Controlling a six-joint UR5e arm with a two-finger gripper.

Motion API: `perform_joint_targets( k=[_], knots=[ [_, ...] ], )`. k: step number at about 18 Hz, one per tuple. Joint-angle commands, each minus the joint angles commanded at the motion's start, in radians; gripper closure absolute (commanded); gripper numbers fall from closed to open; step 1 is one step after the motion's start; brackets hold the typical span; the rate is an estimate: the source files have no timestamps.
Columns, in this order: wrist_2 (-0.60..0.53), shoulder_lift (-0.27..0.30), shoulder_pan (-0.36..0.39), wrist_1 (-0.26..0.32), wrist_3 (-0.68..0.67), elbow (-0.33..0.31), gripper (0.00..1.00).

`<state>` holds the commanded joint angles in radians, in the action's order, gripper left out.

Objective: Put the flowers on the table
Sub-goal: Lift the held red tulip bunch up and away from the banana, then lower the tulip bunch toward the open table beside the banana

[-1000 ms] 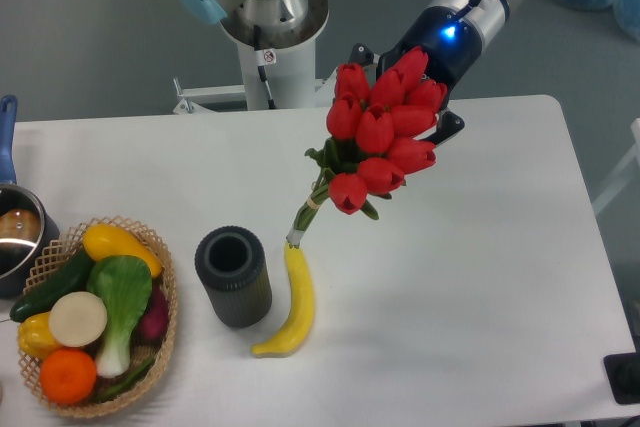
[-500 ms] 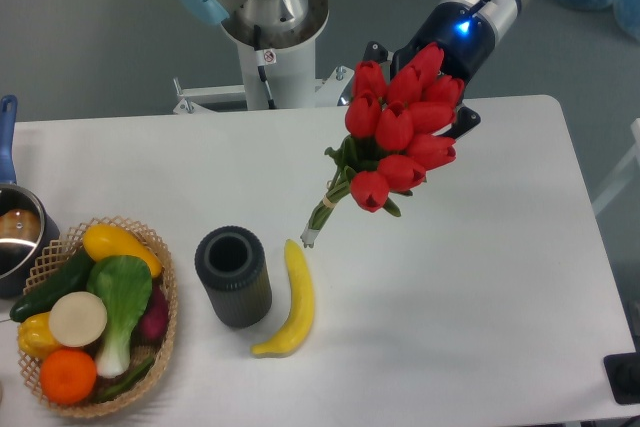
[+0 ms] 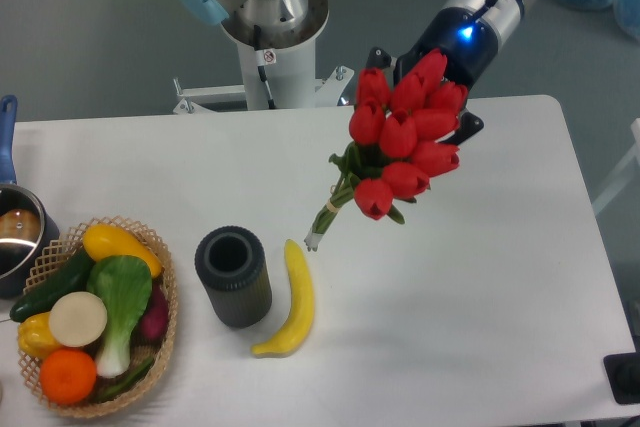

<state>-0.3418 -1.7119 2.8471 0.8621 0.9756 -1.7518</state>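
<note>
Above the large white table [image 3: 480, 277], my two-finger gripper [image 3: 425, 97] grips the bunch of red tulips [image 3: 405, 137].
I see its fingers mostly hidden behind blooms; green stems slant toward the yellow banana [image 3: 292, 299].

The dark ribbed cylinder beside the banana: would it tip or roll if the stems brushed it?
The cylinder stands upright on the table and looks squat, so a light brush probably would not topple it. If it did fall, its round ribbed wall would likely let it roll, perhaps into the banana lying close beside it.

Jaws hidden behind the flowers [image 3: 405, 137], pot [image 3: 18, 232] cut off at left edge, arm cropped at top
</note>
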Motion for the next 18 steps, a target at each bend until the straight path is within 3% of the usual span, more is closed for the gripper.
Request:
perform_joint_targets(
  k=[4,11,18],
  knots=[
    [-0.055,0.011,0.015,0.0,0.0,0.005,0.5],
    [-0.362,0.015,0.009,0.002,0.011,0.051,0.5],
    [-0.682,0.002,0.003,0.008,0.153,0.049,0.5]
  ],
)
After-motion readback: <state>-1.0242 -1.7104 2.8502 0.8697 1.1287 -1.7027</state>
